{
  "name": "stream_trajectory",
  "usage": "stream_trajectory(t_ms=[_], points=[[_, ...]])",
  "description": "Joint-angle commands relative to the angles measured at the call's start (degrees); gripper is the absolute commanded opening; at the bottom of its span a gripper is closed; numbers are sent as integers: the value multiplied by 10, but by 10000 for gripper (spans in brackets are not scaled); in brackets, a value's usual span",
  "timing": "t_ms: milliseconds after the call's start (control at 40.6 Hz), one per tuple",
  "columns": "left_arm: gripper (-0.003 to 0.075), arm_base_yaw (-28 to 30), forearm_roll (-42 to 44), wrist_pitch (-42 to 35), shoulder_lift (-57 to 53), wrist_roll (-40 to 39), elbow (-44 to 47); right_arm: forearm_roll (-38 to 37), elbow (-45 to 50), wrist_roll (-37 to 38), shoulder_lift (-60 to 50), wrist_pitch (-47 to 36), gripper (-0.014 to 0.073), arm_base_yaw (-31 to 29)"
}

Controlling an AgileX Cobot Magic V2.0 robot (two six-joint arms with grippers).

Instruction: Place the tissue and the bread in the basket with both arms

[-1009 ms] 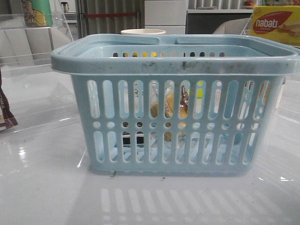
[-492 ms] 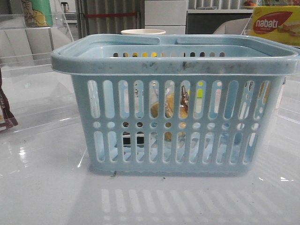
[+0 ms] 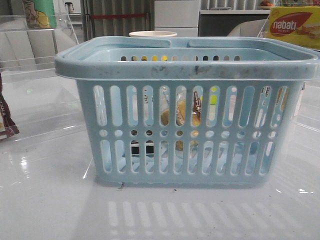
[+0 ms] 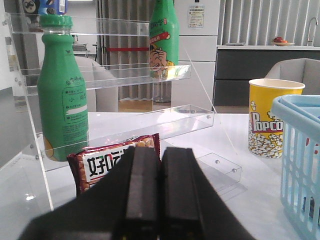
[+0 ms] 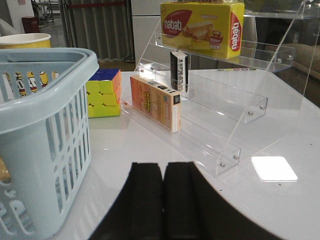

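Light-blue slotted basket (image 3: 185,67), golden bread (image 3: 181,114) inside

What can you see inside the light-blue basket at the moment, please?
Through the slots of the basket, the bread in its clear wrapper shows near the middle, and the dark tissue pack lies low on the floor. The slats hide the rest.

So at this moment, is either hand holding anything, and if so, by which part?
Nothing is held. The left hand and right hand are both shut with nothing between their fingers. The bread sits inside the basket.
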Motion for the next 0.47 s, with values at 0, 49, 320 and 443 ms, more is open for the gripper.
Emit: stream_trajectory(t_ms=[0,49,320,443], points=[[93,-4,0,-51,-9,-4,3,0,-3,-3,-12,-55,57,12],[93,-4,0,-51,-9,-4,3,0,-3,-3,-12,-55,57,20],[93,-4,0,-51,-9,-4,3,0,-3,-3,-12,-55,57,41],[93,-4,0,-51,-9,-4,3,0,-3,-3,-12,-55,57,41]])
